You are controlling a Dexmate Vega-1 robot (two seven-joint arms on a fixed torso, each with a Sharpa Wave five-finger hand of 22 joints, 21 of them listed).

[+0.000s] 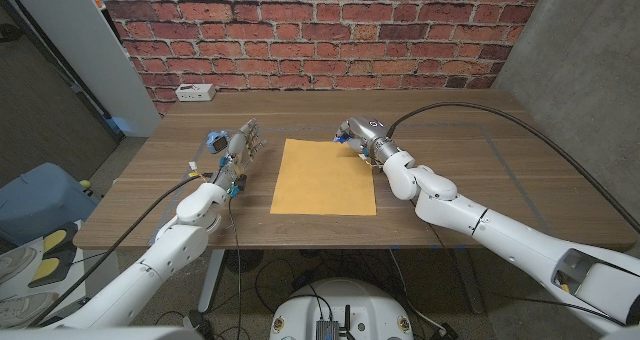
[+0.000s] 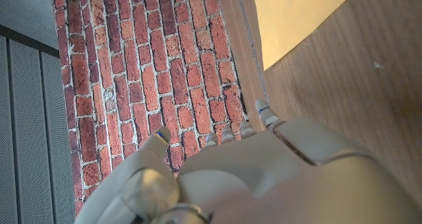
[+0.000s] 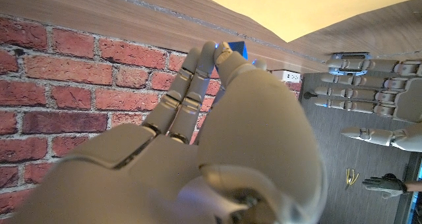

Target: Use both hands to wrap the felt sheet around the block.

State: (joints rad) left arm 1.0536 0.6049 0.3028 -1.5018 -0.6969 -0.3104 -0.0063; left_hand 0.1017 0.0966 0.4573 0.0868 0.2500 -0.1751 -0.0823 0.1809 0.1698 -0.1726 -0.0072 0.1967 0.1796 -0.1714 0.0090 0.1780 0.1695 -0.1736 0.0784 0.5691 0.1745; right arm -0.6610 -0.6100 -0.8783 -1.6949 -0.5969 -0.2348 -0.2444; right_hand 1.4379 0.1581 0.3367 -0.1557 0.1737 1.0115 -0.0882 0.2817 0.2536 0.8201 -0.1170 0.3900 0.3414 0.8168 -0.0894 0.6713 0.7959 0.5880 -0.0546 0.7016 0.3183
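The felt sheet (image 1: 325, 176) lies flat and unfolded on the wooden desk (image 1: 480, 150), between the two hands. The right hand (image 1: 360, 138) sits at the sheet's far right corner, and in the right wrist view a small blue block (image 3: 239, 51) shows pinched at its fingertips (image 3: 221, 53); the grip looks light, with only a corner of the block visible past the fingers. The left hand (image 1: 238, 146) hovers just beside the sheet's left edge, fingers apart and extended, holding nothing.

The step in hand appears to be placing the block onto the felt. To do it well, the right hand should carry the block inward toward the left hand and set it down well inside the sheet, probably near the middle, so enough felt remains on each side to fold over. It should lower the block until it rests squarely before letting go, since a light fingertip pinch could let the block tip or roll. The left hand could steady the near edge of the felt so the sheet does not slide, then be ready to lift its own side once the block is seated.
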